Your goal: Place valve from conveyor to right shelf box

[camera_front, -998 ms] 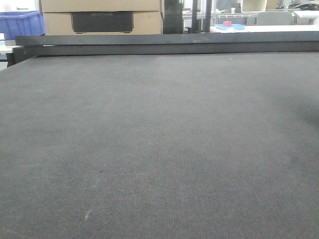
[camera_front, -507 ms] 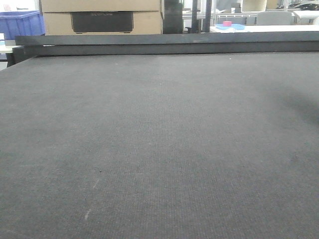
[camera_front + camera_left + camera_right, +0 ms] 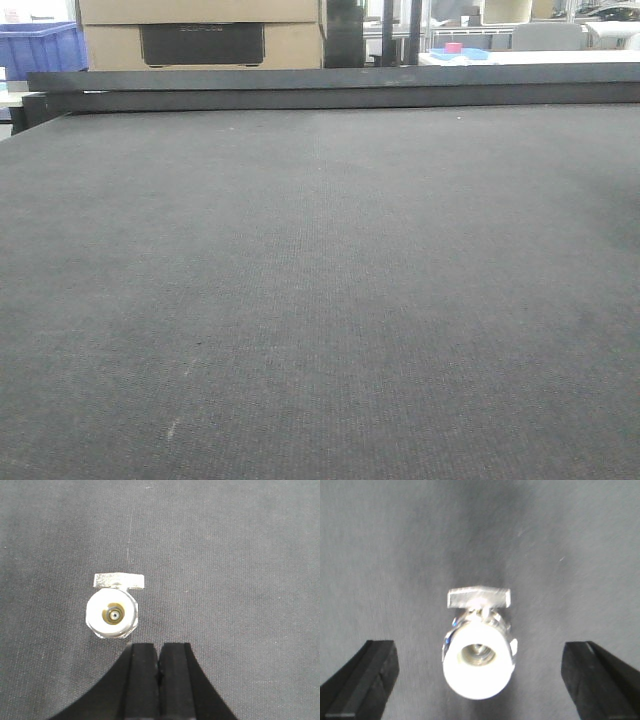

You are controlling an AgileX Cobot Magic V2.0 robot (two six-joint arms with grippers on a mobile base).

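Chrome-bright metal marks the valve [image 3: 114,611]: a short round body seen end-on, with a pale ring face, a brass-coloured core and a flat T-shaped handle [image 3: 119,580] across its far side. It lies on the conveyor belt [image 3: 240,555], a dark grey, finely woven sheet with a matte, faintly flecked grain. In the left wrist view the valve sits just beyond the left gripper [image 3: 159,652] and a little to its left, apart from it. That gripper's jaws are pressed together, their matte black pads [image 3: 142,680] meeting along a thin seam with nothing between them. In the right wrist view a valve [image 3: 477,666] of the same look, blurred, lies between the spread jaws of the right gripper [image 3: 479,647]. Its black pads [image 3: 365,680] stand wide apart at either edge and touch nothing. Whether both views show one valve cannot be told. From the front the conveyor belt [image 3: 320,300] fills most of the view up to a dark rail [image 3: 330,88] at its far edge, and behind that stand a cardboard box [image 3: 200,30] and a blue crate [image 3: 40,45]
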